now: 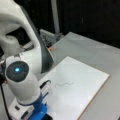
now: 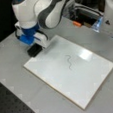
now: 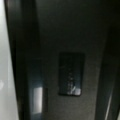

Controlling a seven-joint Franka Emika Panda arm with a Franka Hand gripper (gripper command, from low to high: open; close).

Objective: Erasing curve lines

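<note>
**Curve lines unerased, pincer held off the board's corner**

The curve lines (image 2: 69,62) are seen as one thin dark wavy stroke near the middle of the white board (image 2: 97,77), which lies flat on the grey table (image 2: 14,70). In a front view the same stroke (image 1: 63,84) is drawn across the board (image 1: 82,82) and appears whole, with no smudged or wiped part.

The pincer (image 2: 35,50) is found at a front view's left, low over the table beside the board's near corner, well apart from the stroke. A black block (image 2: 34,51) is seen directly beneath the blue and white wrist housing (image 2: 33,37); whether it is gripped cannot be told, and the fingers are spread fully open. In the wrist view a dark rectangular block (image 3: 70,73) is shown against a dark surface.

A small orange object (image 2: 76,23) lies on the table beyond the board.
</note>
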